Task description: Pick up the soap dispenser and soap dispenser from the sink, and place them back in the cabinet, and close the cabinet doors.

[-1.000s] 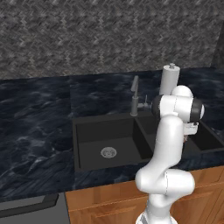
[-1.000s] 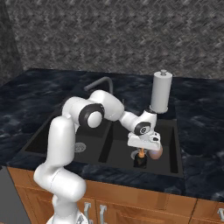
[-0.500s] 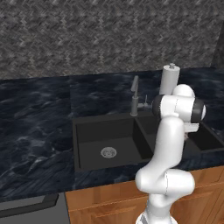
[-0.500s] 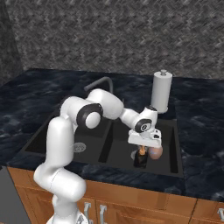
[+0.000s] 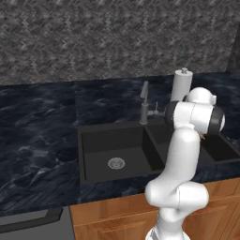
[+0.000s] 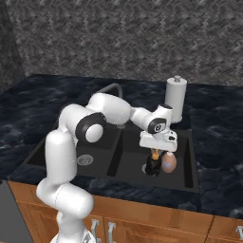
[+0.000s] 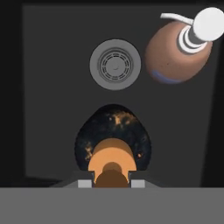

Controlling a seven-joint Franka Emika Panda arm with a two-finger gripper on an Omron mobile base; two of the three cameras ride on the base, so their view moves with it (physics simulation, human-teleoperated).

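In the sink's right basin (image 6: 182, 163) are both soap dispensers, the black one lifted off its floor. My gripper (image 6: 155, 153) is shut on the tan pump of the black one (image 6: 151, 167). From the hand view the black dispenser (image 7: 87, 140) sits straight under the gripper (image 7: 112, 183), its tan pump between the two fingertips. The peach-orange dispenser (image 6: 168, 162) with its white pump stands free just to the right, and in the hand view this peach one (image 7: 170, 54) is up right of the steel drain (image 7: 115, 64). The cabinet and its doors are partly in view below the sink.
A grey gooseneck faucet (image 5: 144, 107) rises behind the sink (image 5: 112, 145), and a tall white paper-towel roll (image 6: 175, 98) stands at the back on the dark counter (image 5: 37, 136). Wooden cabinet doors (image 6: 142, 218) run below the counter edge.
Almost nothing: the gripper stays shut on the tan pump, and the hand with the black dispenser seems to have crept up very slightly.
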